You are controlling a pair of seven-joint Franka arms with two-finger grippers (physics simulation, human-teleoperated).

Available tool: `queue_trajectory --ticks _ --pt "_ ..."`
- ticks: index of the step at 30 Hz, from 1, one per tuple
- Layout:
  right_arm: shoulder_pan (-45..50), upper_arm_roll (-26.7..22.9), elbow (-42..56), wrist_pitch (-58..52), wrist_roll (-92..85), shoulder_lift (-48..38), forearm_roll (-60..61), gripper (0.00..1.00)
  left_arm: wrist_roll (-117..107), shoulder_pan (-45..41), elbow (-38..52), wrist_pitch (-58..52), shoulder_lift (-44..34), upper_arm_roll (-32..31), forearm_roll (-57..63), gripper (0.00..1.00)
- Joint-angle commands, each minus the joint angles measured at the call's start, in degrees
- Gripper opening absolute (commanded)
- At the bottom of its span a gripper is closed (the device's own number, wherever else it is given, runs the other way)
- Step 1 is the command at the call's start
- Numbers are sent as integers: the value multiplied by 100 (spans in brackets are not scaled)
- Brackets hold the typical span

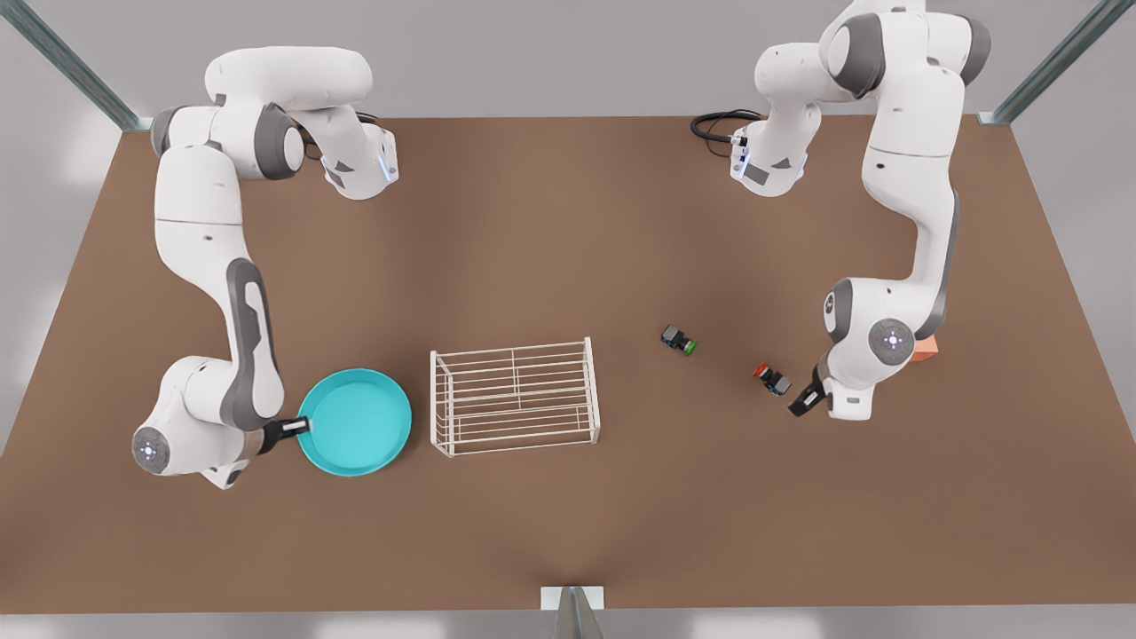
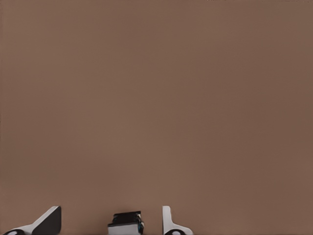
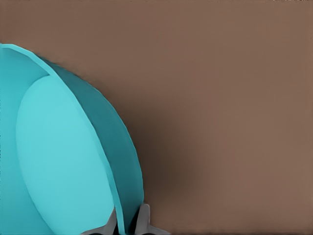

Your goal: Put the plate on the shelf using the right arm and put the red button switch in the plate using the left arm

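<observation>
The turquoise plate lies on the brown table, just to the front view's left of the white wire shelf. My right gripper is at the plate's outer edge, and its fingers pinch the plate's rim from both sides. The red button switch lies on its side at the front view's right. My left gripper is just beside it, open. The switch's black body sits between the spread left gripper fingers, untouched.
A like switch with a green cap lies between the shelf and the red one. An orange cube peeks out behind the left arm. A black cable loops at the table's far edge.
</observation>
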Motion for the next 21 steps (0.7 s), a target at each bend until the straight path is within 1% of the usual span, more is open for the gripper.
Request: queue_trajectory --ticks 1,10,16,21 --pt "-7 -3 68 -449 -103 -27 -1 25 -332 42 2 150 51 0 23 100" --pt "2 -126 472 -1381 -59 -264 -36 25 -341 -20 -16 150 166 -9 41 100" --pt "-7 -135 596 -1838 -50 -528 -27 25 -411 -55 -306 185 78 -17 41 100" --pt "11 -117 604 -2242 161 -809 -1 25 -886 -415 -306 168 86 -26 32 100"
